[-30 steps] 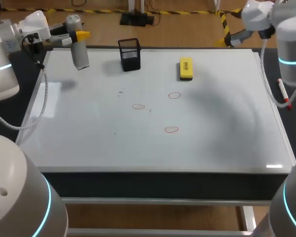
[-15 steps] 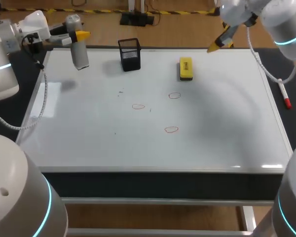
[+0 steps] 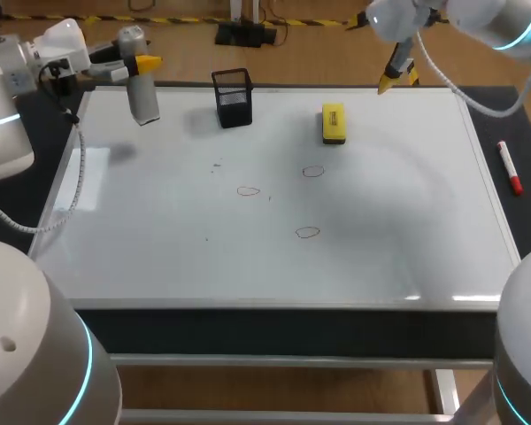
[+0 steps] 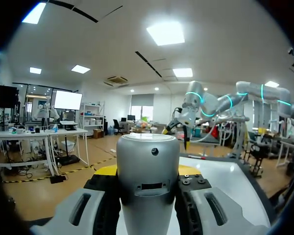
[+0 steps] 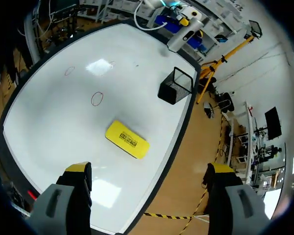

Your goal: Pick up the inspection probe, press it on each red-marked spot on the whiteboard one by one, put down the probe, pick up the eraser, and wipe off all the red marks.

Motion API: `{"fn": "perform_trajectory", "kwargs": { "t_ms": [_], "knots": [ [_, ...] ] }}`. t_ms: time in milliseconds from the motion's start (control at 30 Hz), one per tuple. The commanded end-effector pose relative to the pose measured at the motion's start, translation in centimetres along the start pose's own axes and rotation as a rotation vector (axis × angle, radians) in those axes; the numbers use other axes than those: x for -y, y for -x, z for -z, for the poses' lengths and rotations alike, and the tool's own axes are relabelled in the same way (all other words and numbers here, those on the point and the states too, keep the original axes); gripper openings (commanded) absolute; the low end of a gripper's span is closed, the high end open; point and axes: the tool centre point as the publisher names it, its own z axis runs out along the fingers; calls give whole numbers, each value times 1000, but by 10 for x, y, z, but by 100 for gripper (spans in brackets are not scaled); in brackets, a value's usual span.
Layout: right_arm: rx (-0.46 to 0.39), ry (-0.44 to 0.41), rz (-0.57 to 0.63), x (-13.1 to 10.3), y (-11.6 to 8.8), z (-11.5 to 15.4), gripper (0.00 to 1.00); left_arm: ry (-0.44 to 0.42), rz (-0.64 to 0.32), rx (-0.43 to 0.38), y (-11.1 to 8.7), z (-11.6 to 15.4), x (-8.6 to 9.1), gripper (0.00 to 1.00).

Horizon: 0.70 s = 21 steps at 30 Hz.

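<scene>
Whiteboard (image 3: pixel 442 257): lies flat and covers most of the table.
Nearest red mark (image 3: pixel 308 233): a small drawn oval, right of the board's middle.
Other red marks: one (image 3: pixel 248 190) left of centre, one (image 3: pixel 313 172) just nearer than the eraser.
Red marker (image 3: pixel 508 168): off the board, on the dark strip at its right.
Eraser (image 3: pixel 334 123): yellow, with a dark printed label on top; flat on the far part of the board, ahead of the right gripper.
Mesh cup (image 3: pixel 233 97): black, left of the eraser.
Probe (image 4: pixel 148 166): grey cylinder, upright over the board's far left corner.
Left gripper (image 3: pixel 140 64): clamped on the probe from both sides.
Right gripper (image 5: pixel 149 169): fingers spread wide, grasping nothing, above the board's far edge, well apart from the probe.
</scene>
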Motion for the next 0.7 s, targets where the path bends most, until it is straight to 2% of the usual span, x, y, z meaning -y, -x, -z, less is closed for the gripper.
{"fn": "perform_trajectory", "kwargs": {
  "t_ms": [33, 267, 333, 433, 500, 700],
  "knots": [
    [-426, -289, 437, -4, 3, 4, 100, -1, -1, 3, -1, 0, 1, 0],
    [-426, -289, 437, -4, 3, 4, 100, -1, -1, 3, -1, 0, 1, 0],
    [-475, -292, 539, -14, 3, -5, 100, -1, -1, 3, -1, 0, 1, 0],
    [-511, -274, 618, -21, -4, -16, 100, -1, -1, 3, -1, 0, 1, 0],
    [-515, -253, 616, -21, -10, -22, 100, -1, -1, 3, -1, 0, 1, 0],
    [-564, -210, 737, -23, -29, -36, 100, -1, -1, 3, -1, 0, 1, 0]
  ]
}}
